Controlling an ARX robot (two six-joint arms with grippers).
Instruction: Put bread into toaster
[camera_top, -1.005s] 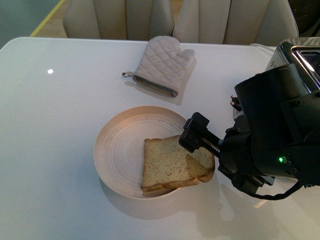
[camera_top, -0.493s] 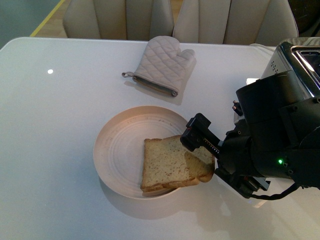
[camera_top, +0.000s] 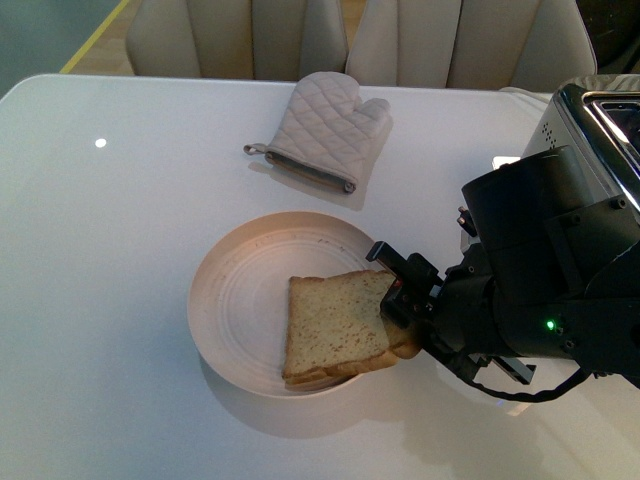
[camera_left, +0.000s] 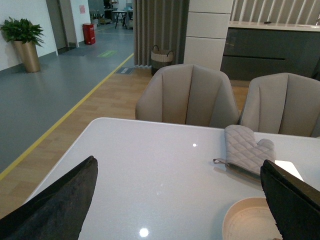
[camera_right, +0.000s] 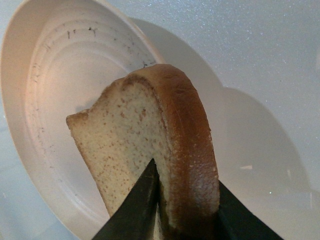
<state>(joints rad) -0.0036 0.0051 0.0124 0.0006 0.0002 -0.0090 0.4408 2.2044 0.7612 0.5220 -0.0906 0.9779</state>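
The bread (camera_top: 335, 325), a tan speckled slice with a brown crust, lies on the cream plate (camera_top: 235, 300) with its right end over the rim. My right gripper (camera_top: 400, 305) is shut on that right end. In the right wrist view the bread (camera_right: 150, 135) sits clamped between the two dark fingers, rounded crust end pointing away, above the plate (camera_right: 45, 100). The toaster (camera_top: 590, 120), white with a chrome top, stands at the far right behind my right arm. My left gripper (camera_left: 177, 200) is open and empty, above the table's near left part.
A grey quilted oven mitt (camera_top: 325, 128) lies beyond the plate; it also shows in the left wrist view (camera_left: 245, 149). Beige chairs (camera_top: 330, 35) stand behind the table's far edge. My bulky right arm (camera_top: 550, 280) covers the table between plate and toaster.
My right gripper has slid further in over the bread's right end and closed on it. The slice has barely shifted on the plate.
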